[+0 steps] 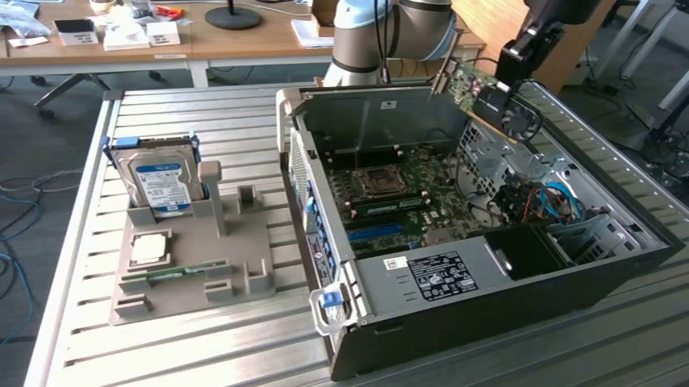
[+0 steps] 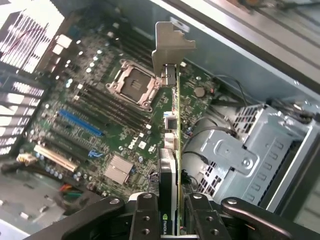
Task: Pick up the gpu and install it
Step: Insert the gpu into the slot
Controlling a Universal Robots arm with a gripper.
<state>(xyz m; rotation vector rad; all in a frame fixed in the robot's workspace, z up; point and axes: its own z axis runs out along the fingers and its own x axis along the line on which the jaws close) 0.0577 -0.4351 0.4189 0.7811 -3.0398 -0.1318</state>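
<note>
My gripper [image 1: 499,101] is shut on the gpu [image 1: 465,83] and holds it in the air over the far upper rim of the open computer case [image 1: 485,322]. In the wrist view the gpu [image 2: 175,145] appears edge-on, a thin green board with a silvery metal bracket [image 2: 170,42] at its far end. The black fingers [image 2: 145,215] of the gripper [image 2: 172,212] clamp it from both sides. Below it lies the motherboard [image 2: 100,115] with an empty CPU socket [image 2: 135,82] and a blue slot [image 2: 80,122]. The card hangs clear of the board.
A grey fixture tray [image 1: 183,306] sits on the slatted table at the exterior view's left, holding a hard drive [image 1: 161,181], a CPU [image 1: 148,248] and a green memory stick [image 1: 173,274]. Inside the case are a metal drive cage [image 2: 250,150], cables and a power supply [image 1: 436,274].
</note>
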